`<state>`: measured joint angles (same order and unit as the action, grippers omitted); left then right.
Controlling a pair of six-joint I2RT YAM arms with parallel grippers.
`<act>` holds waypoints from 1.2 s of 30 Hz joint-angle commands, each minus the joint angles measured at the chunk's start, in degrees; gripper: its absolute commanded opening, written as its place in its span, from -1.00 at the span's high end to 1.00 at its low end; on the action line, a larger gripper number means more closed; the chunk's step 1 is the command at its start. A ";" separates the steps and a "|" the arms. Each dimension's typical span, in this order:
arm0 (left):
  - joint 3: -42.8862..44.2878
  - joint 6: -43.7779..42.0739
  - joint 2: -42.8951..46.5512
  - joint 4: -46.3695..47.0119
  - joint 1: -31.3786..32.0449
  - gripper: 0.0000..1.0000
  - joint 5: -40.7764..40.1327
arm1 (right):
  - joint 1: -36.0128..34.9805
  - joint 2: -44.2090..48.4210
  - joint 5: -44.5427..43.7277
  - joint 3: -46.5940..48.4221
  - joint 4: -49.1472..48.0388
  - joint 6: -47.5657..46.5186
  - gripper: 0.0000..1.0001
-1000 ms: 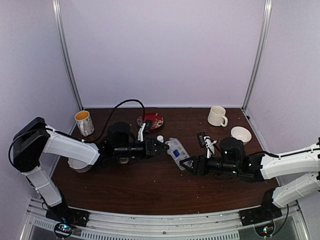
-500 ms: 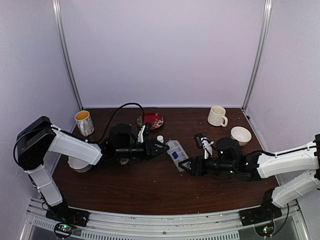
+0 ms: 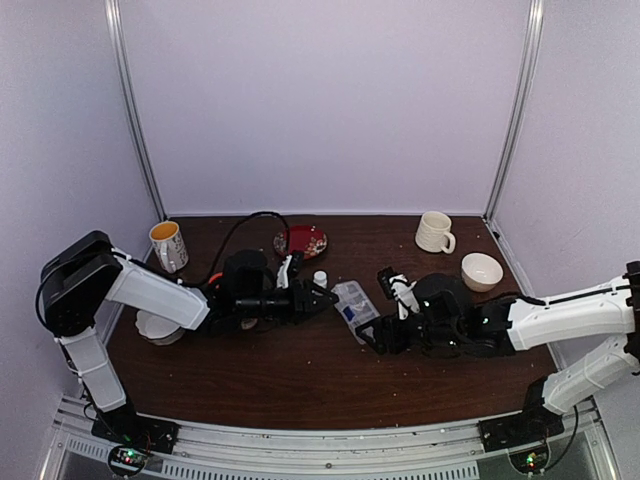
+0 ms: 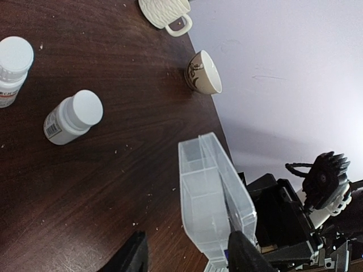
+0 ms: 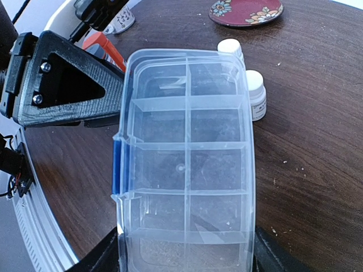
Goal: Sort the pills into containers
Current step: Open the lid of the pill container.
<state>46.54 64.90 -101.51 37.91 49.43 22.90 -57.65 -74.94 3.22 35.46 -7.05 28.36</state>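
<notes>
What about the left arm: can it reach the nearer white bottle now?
Probably not. The left gripper is open and the organizer box is just ahead, in the way; the white bottle is off to one side.

A dark wooden desk (image 3: 300, 370) speckled with pale crumbs carries several items. A yellow mug (image 3: 168, 245) stands at the rear left and a red patterned plate (image 3: 303, 240) at the rear centre. A cream mug (image 3: 433, 232) sits at the rear right, with a white bowl (image 3: 481, 270) near it, dark-patterned outside. Two small white-capped bottles (image 5: 254, 93) stand close together in front of the plate. Pale walls (image 3: 330, 100) enclose the desk.
</notes>
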 commanded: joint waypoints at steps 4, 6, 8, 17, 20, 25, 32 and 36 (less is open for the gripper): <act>1.47 1.66 -1.81 3.31 0.28 -0.05 -0.02 | -3.16 -1.30 4.15 3.30 -4.05 -4.27 -0.39; 1.53 2.20 -2.48 4.48 0.23 0.12 0.32 | -3.19 -1.73 4.64 3.08 -5.07 -3.48 -0.38; 1.52 2.97 -3.24 5.82 0.23 0.26 0.64 | -3.17 -2.18 5.55 3.09 -6.10 -2.39 -0.36; 0.56 2.18 -3.02 5.17 0.23 0.60 -0.16 | -2.75 -1.54 4.12 1.83 -7.33 2.49 -0.72; 0.40 1.60 -2.60 4.00 0.30 0.60 -0.24 | -2.30 -0.78 3.03 2.08 -5.67 2.84 -0.95; 0.46 1.23 -2.14 2.95 0.32 0.60 -0.09 | -2.49 -2.23 0.84 5.51 0.73 -0.36 -0.99; 1.52 -0.92 -0.75 -2.00 0.67 0.60 -0.96 | -4.47 -6.16 -2.62 11.25 9.22 -3.77 -0.99; 2.03 -1.47 -0.61 -3.13 0.73 0.59 -0.93 | -4.85 -9.96 -6.73 14.27 15.17 -5.24 -0.99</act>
<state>46.65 65.45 -103.81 35.05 49.78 22.68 -61.80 -81.73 2.11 46.94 -0.01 25.76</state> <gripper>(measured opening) 0.206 0.996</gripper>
